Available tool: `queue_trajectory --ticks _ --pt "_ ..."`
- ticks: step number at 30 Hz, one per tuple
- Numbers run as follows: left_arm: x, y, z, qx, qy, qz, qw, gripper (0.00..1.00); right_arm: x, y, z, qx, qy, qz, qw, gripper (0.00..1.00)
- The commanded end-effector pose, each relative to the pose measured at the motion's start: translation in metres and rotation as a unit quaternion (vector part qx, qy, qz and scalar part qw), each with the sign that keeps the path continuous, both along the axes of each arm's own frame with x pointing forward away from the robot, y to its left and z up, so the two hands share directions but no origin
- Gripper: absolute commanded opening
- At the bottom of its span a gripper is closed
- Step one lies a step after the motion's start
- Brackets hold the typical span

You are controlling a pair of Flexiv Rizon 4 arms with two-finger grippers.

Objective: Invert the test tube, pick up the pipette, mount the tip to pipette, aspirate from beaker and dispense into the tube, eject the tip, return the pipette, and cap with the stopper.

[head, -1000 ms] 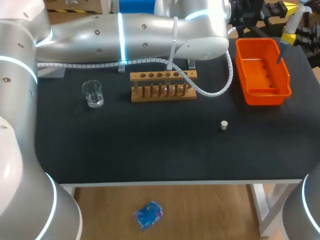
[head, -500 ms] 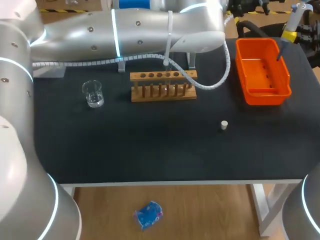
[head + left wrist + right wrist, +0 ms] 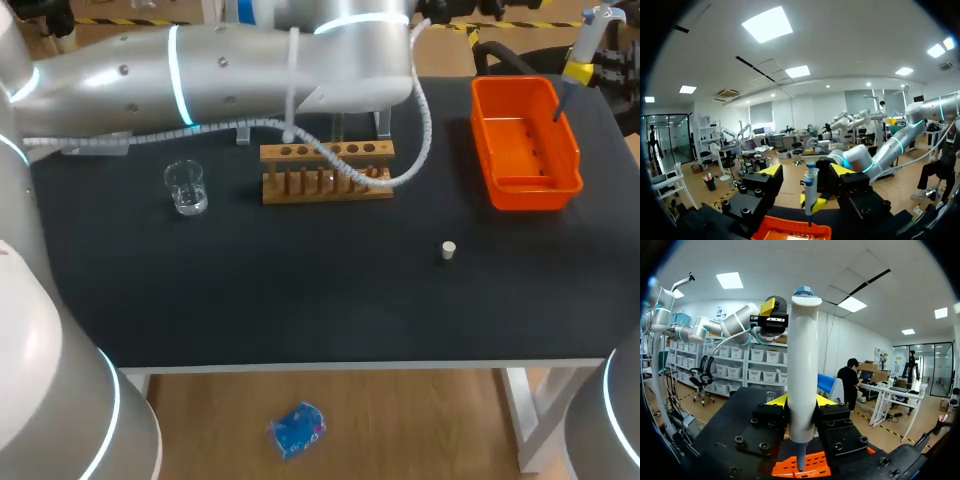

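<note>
Black counter (image 3: pixel 300 300) carries all the items.

Left arm (image 3: pixel 230 60): comes in from the left and spans the back of the counter, behind and above the wooden rack (image 3: pixel 290 195). Its ribbed hose (image 3: pixel 410 165) droops across the rack's right half.

Orange tray (image 3: pixel 530 188): right of the rack, well apart from it, long side running front to back.

Rack: upright, with a row of holes along its top. Cannot tell whether a tube stands in it, since the hose crosses it.

Left pincer (image 3: pixel 806 171): seen clearly only from the wrist views. Fingers spread wide with nothing gripped, facing the right pincer (image 3: pixel 579 72).

Right pincer: far right of the rack and further back, above the tray's far right corner. Clamped from two sides on the pipette (image 3: pixel 586 35).

Pipette: lower end points down at the tray and seems clear of it.

Beaker (image 3: pixel 186 188): clear glass, upright, left of the rack, apart from it.

Stopper (image 3: pixel 449 249): small and pale, in front of the rack and to its right, well apart.
</note>
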State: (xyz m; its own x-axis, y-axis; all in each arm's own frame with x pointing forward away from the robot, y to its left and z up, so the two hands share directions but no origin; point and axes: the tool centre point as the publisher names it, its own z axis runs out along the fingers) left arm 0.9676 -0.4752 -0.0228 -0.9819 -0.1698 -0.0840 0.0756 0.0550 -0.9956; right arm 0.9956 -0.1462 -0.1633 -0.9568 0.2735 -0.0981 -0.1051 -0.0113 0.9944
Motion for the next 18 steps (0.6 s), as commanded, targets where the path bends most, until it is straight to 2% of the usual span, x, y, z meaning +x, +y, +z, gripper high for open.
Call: queue_trajectory --ticks 1,5,18 --pt "-0.035 0.038 -0.001 0.01 0.015 0.014 1.0 1.0 0.0 0.0 0.0 -0.001 0.0 0.0 1.0 0.0" --pt "-0.056 0.055 -0.009 0.011 0.033 0.027 0.999 1.0 0.0 0.0 0.0 -0.001 0.0 0.0 1.0 0.0" --pt "-0.056 0.055 -0.009 0.011 0.033 0.027 0.999 1.0 0.0 0.0 0.0 -0.001 0.0 0.0 1.0 0.0"
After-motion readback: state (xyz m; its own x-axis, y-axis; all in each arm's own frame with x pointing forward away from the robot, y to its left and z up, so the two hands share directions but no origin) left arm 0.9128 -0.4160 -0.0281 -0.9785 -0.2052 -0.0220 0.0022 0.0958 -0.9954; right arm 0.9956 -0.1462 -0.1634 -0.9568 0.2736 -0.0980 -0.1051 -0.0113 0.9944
